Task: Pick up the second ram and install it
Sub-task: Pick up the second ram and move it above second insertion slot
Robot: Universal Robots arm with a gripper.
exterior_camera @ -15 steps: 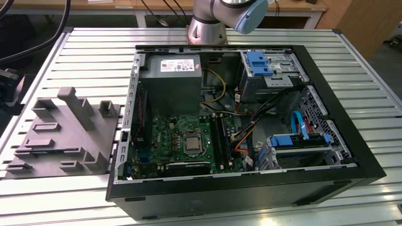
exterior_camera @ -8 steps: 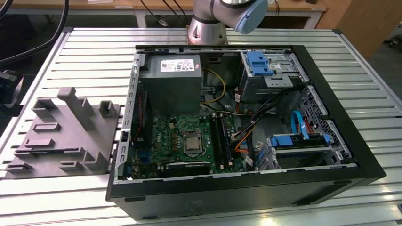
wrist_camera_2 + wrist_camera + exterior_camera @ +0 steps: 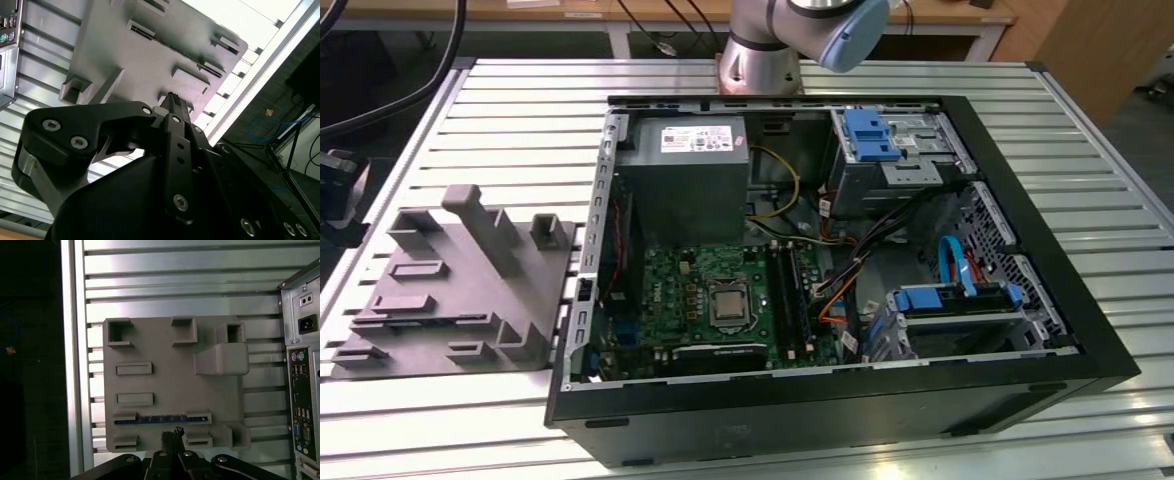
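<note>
First wrist view: the gripper (image 3: 173, 432) hangs over a grey holder (image 3: 170, 347), closed tight and empty. The ram (image 3: 160, 419) stands on edge in a holder slot nearby. Lowered closed, the gripper could jam onto the ram instead of straddling it.

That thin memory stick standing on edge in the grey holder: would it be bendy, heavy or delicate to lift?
Probably stiff: the memory stick shows as a straight strip, spanning two brackets of the grey holder without sagging. Likely light, being so thin. Its narrow top edge gives little to grasp, so it may slip or tilt.
</note>
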